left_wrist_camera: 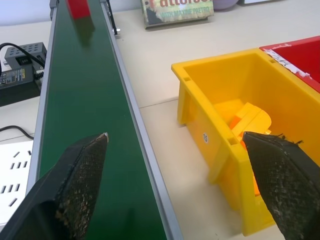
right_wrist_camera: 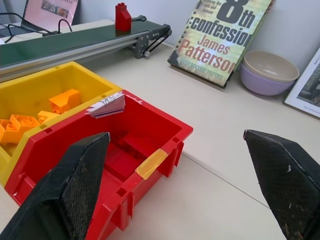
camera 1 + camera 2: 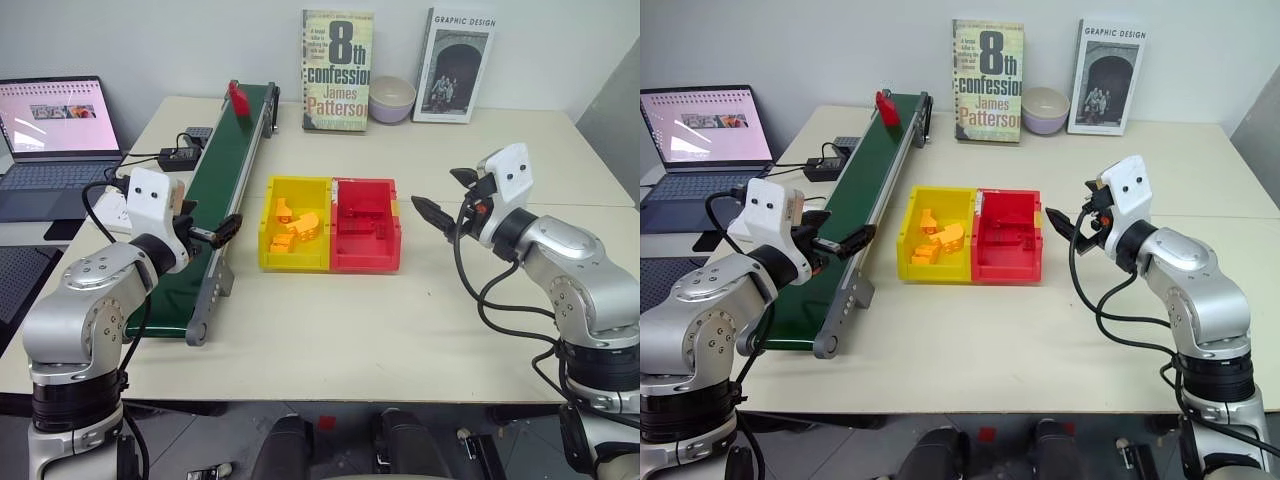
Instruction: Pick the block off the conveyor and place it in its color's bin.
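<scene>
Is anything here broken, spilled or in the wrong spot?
Mostly tidy. The red bin has a strip of yellowish tape on its rim and a scrap of white paper or tape where it meets the yellow bin, perhaps patches or labels. The orange-yellow blocks lie jumbled but inside their bin.

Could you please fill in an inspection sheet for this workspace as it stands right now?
Surface: pale table, bare in front of the bins.
Job's things: red block upright at the far end of the conveyor; red bin beside the yellow bin, touching, with red pieces inside.
Clutter: orange-yellow blocks in the yellow bin; two books and a bowl at the wall.
Grippers: left gripper open over the belt's near half, empty; right gripper open, empty, right of the red bin.
Cables: black leads and a power adapter left of the conveyor.
Surroundings: open laptop at left.
</scene>
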